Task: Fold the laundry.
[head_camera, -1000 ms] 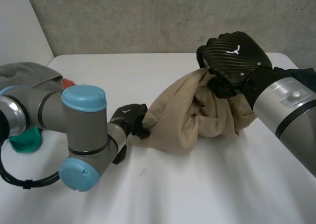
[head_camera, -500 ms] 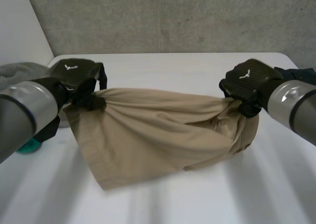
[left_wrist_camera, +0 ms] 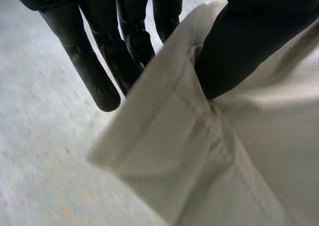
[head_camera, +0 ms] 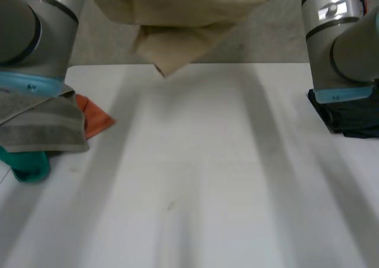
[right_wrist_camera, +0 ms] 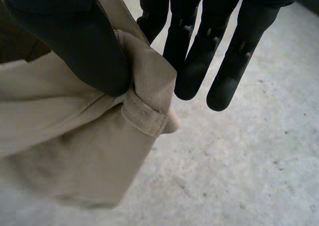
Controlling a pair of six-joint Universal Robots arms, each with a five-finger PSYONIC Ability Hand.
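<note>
Two pinch grips on one tan garment point(head_camera: 177, 19) aloft: left hand point(left_wrist_camera: 249, 41), right hand point(right_wrist_camera: 70, 41).

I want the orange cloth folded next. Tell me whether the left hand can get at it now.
Probably not yet. The left hand pinches the tan garment, held up off the table, and the orange cloth lies partly under the grey towel.

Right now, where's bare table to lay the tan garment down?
Free: the middle and near part of the white table, below the hanging tan garment, between the grey cloth and orange cloth at left and the dark cloth at right. Crowded: the left edge, with a teal item too.
</note>
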